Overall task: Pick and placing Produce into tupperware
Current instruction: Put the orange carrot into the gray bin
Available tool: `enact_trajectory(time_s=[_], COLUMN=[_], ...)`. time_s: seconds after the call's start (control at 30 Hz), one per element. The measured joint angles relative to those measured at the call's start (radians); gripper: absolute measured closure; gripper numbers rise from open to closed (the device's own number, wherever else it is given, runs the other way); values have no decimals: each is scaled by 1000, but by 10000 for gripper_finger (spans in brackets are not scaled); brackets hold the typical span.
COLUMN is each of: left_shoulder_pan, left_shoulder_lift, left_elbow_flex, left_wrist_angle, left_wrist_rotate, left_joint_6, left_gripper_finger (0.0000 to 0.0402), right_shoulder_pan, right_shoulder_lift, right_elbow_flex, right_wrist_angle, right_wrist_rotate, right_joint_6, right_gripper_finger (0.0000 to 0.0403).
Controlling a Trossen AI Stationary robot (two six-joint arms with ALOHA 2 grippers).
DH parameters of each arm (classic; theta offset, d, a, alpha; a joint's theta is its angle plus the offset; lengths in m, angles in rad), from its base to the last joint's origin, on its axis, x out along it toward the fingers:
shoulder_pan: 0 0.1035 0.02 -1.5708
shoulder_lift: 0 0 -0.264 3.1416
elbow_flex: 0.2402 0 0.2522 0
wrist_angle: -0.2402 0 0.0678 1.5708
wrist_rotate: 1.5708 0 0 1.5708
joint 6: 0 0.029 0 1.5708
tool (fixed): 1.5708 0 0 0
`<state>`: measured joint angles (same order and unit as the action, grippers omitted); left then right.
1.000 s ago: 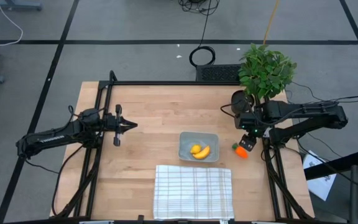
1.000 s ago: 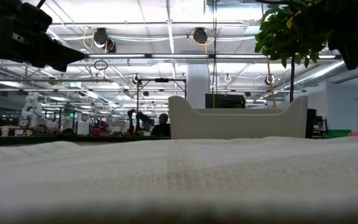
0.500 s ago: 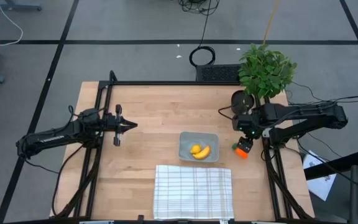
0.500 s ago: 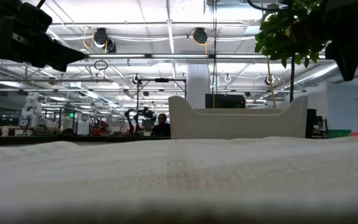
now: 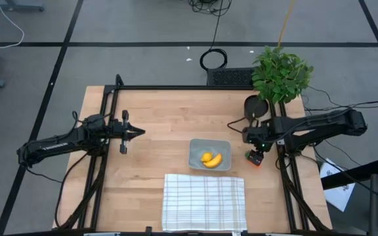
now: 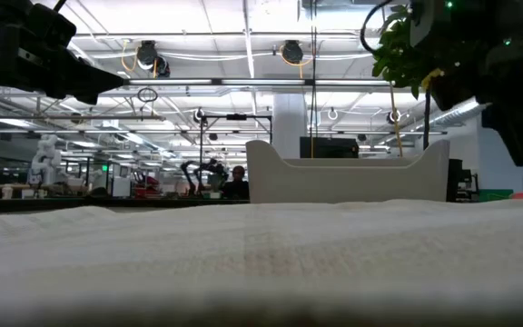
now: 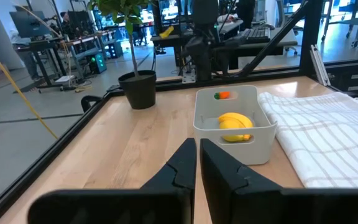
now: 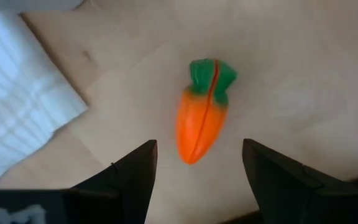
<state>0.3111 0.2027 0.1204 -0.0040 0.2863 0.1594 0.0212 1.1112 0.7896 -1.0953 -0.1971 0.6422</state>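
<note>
Orange toy carrot (image 8: 202, 118) with green top lies on the wooden table (image 5: 163, 124) at three o'clock of our translucent square tupperware (image 5: 209, 155), beneath our part-open, empty right gripper (image 8: 197, 163).

From above, carrot (image 5: 257, 159) mostly hidden under right gripper (image 5: 255, 156) — only an orange sliver and some of the green top show. Low view: tupperware (image 6: 348, 171) contents hidden behind its wall — cloth (image 6: 261, 263) blurred.

High view looks straight down over the table (image 5: 156, 124); low view sits level at the cloth (image 6: 261, 254); both show the tupperware (image 5: 209, 155).
</note>
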Motion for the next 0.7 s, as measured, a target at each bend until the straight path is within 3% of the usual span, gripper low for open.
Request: enact_trajectory(time_s=[0.7], left_shoulder_pan=[0], left_shoulder_lift=[0], left_elbow_flex=[0], left_wrist_angle=[0], left_wrist_rotate=[0], left_joint_6=[15], left_gripper_finger=[376], right_shoulder_pan=[0], right_shoulder_lift=[0], right_elbow_flex=[-181], right_wrist_angle=[237], right_wrist_rotate=[-43], right_joint_6=[53], right_gripper_finger=[174])
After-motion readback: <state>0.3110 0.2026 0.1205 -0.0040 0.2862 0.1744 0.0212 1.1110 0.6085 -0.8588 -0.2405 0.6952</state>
